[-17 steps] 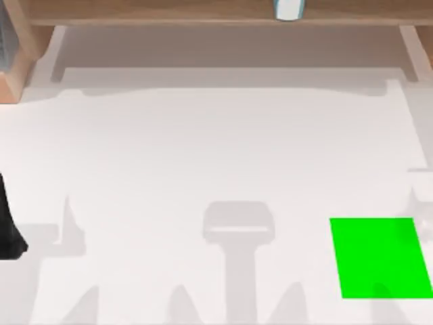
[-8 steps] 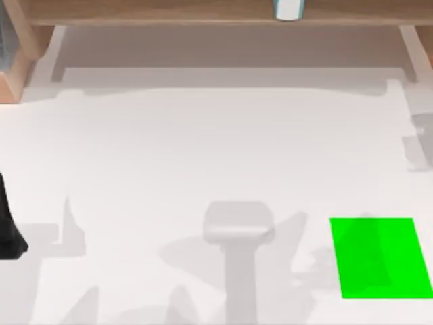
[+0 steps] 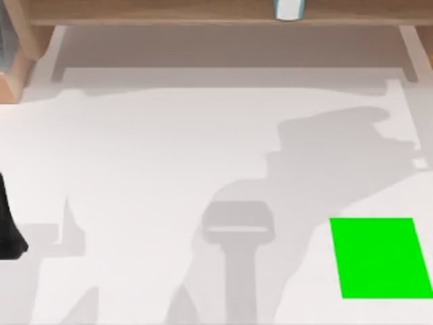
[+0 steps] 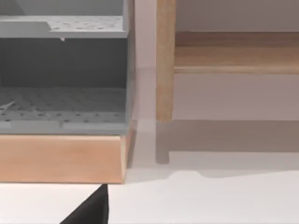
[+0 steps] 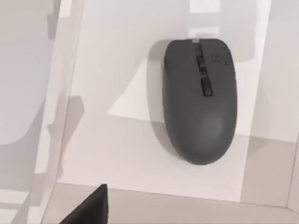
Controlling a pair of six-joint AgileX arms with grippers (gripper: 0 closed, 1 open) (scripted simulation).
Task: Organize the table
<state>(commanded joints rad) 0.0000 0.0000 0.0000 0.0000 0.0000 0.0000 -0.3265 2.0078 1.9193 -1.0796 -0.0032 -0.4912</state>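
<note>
Table: the table (image 3: 169, 156) spreads across the whole top view as a wide, plain white top, with its light-brown wooden shelf frame (image 3: 203, 12) running along the far edge.
Green rectangle: a small bright green rectangle (image 3: 380, 257) lies flat on the white top at the near right.
Pale object: a small white and pale-blue object (image 3: 289, 9) stands on the shelf board at the far edge, right of centre; what it is cannot be told.
Left arm: a dark part of the left arm (image 3: 8, 227) shows at the left edge of the top view, towards the near side.
Left gripper: in the left wrist view one dark fingertip (image 4: 91, 210) points over the white top, apart from everything; how far the fingers are spread cannot be told, and nothing is seen held.
Grey rack: that same view faces a grey perforated rack (image 4: 63, 74) resting on a light wooden block (image 4: 63, 158), just beside an upright wooden post (image 4: 164, 60) of the frame.
Right gripper: in the right wrist view one dark fingertip (image 5: 91, 210) shows above a white surface; the spread of the fingers cannot be told, and it touches nothing.
Mouse: a dark grey computer mouse (image 5: 200, 98) lies on that white surface, apart from the fingertip.
</note>
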